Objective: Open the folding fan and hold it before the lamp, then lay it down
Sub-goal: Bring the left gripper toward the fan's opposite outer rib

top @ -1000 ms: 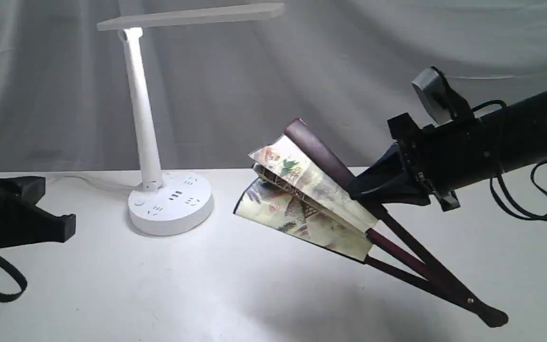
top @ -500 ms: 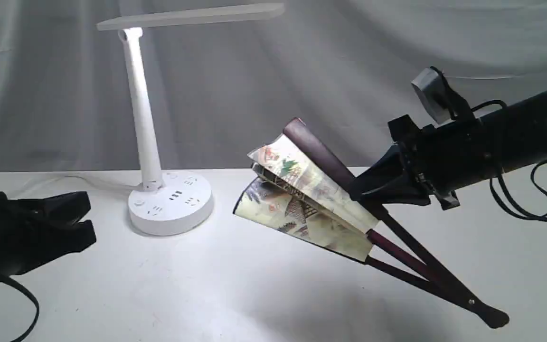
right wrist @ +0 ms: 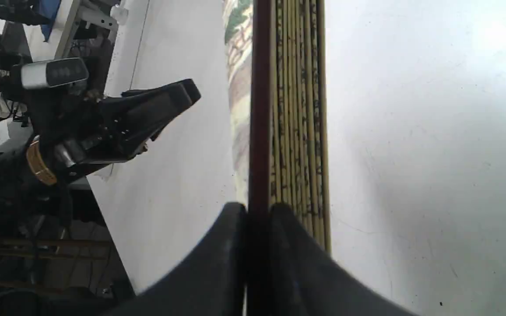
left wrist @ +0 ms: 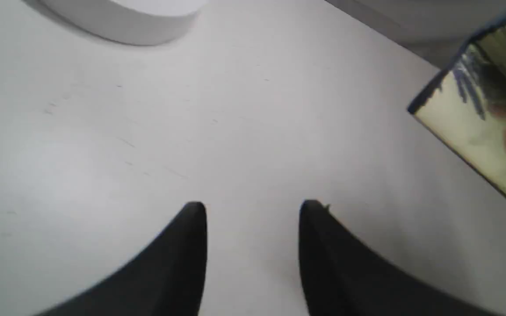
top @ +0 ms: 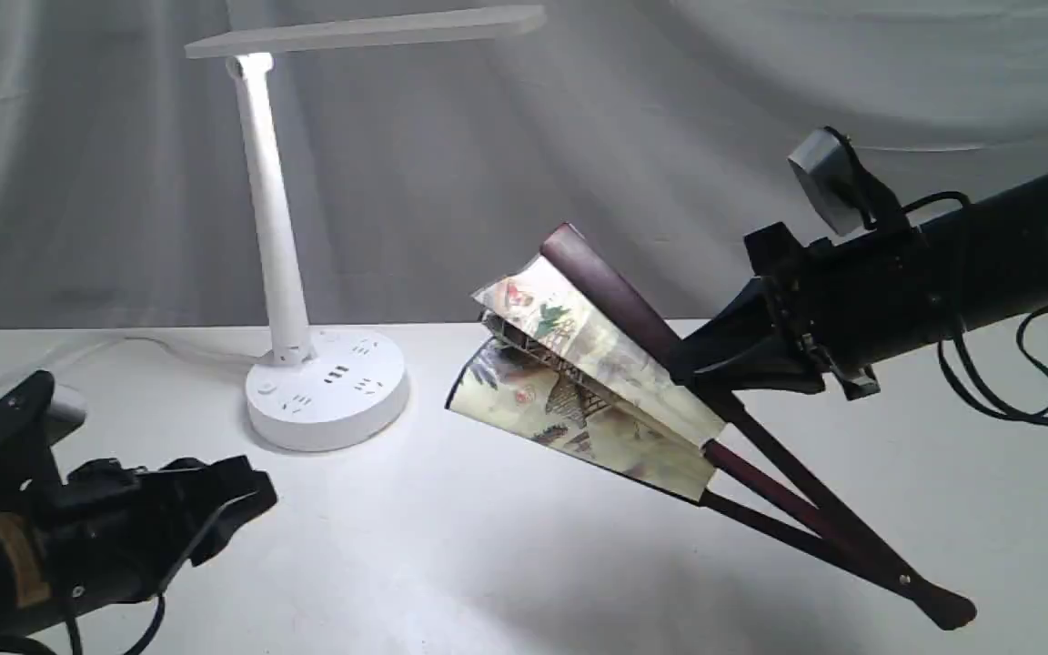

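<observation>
Folding fan [top: 579,400] within right gripper [right wrist: 257,210]; left gripper [left wrist: 253,207] well apart

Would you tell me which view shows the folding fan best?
Exterior view: nearly the whole folding fan shows, partly opened. The left wrist view catches one painted corner, the right wrist view only edge-on folds.

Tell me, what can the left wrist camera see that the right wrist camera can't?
Only the left wrist view shows the lamp, just its round base. Only the right wrist view shows the right pincer shut on the fan by its dark guard. Both show the fan, the white table and the open left pincer.
</observation>
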Tool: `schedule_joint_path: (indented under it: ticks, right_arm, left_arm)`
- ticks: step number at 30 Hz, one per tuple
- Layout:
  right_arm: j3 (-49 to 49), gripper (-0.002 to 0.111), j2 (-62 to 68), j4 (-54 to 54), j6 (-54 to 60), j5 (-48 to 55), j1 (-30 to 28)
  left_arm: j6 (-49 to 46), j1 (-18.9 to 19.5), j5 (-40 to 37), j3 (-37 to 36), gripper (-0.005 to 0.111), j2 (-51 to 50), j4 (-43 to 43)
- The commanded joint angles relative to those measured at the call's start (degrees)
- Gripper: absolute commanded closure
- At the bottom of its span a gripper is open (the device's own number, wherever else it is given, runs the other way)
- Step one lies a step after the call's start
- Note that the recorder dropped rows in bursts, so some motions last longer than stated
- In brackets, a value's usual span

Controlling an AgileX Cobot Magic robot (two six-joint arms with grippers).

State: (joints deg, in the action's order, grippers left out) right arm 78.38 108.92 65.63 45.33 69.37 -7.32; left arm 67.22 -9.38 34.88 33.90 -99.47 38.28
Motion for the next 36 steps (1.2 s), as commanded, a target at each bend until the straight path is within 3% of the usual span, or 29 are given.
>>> schedule_joint_path:
  ticks: [1,5,13,28,36]
  right_arm:
    - [-0.3,0.108,-0.5,1.6,1.11,0.6,-0.18]
    - [-0.3,0.108,-0.5,1.83,1.66,0.6,-0.18]
    - [-0.3,0.108,-0.5,4.59,2.6,-0.37,-0.08]
    - [-6.25,0.108,-0.5,17.14,9.86,-4.66,0.07]
    - [-11.85,0.108,-0.5,24.69,15.55,-8.71,1.08]
  left_arm:
    - [11.58,-0.22,8.17,3.68,0.071,-3.99,9.81]
    - [15.79,-0.22,19.91,5.87,0.071,-8.77,10.54]
    - [21.62,-0.22,35.08,9.14,0.071,-17.68,8.49]
    - [25.97,-0.35,35.08,15.12,0.071,-23.74,5.77]
    - [27.2,-4.18,35.08,17.9,0.071,-23.74,5.37]
